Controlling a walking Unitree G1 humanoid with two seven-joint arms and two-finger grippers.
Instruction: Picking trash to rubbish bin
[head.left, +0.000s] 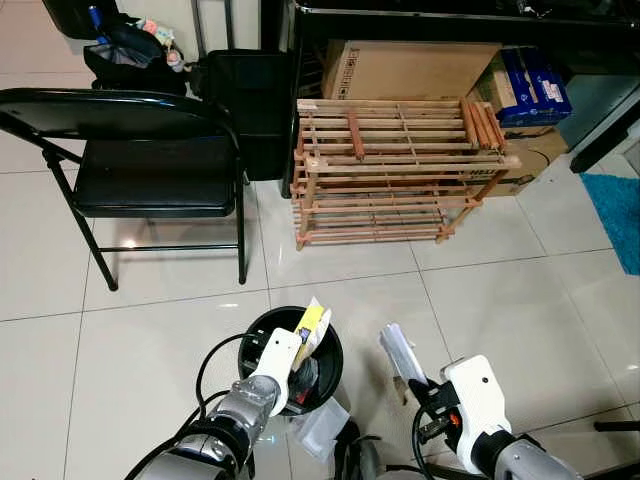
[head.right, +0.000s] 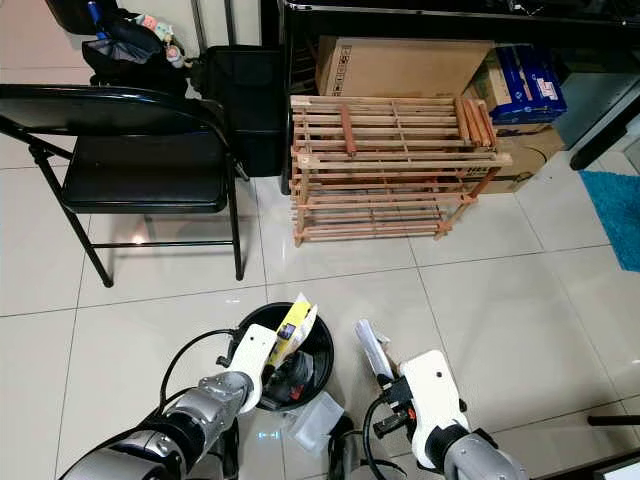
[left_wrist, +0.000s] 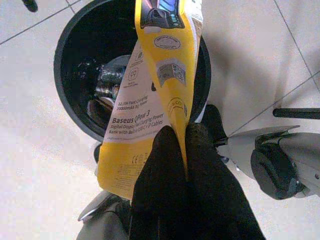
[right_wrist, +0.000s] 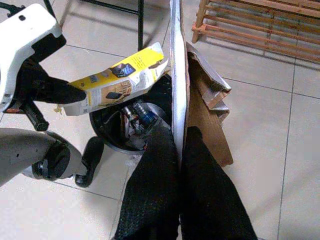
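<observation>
The yellow carton (head.left: 311, 326) is flattened and stands over the black rubbish bin (head.left: 262, 327) at lower centre of the head views, its long axis steeply tilted, upper end pointing up and away from the robot, lower end pinched. The left gripper (left_wrist: 181, 150) has its two black fingers closed tight on the carton's lower edge, the silver left arm reaching in from the lower left with its white wrist above the bin's near rim. The bin holds dark refuse. Just right of the bin, the right gripper (right_wrist: 180, 145) is clamped on a flattened silver-and-brown card piece (right_wrist: 202, 100), long axis pointing away from the robot toward the wooden rack (head.left: 385, 170). A black folding chair (head.left: 150, 170) occupies the upper left.
</observation>
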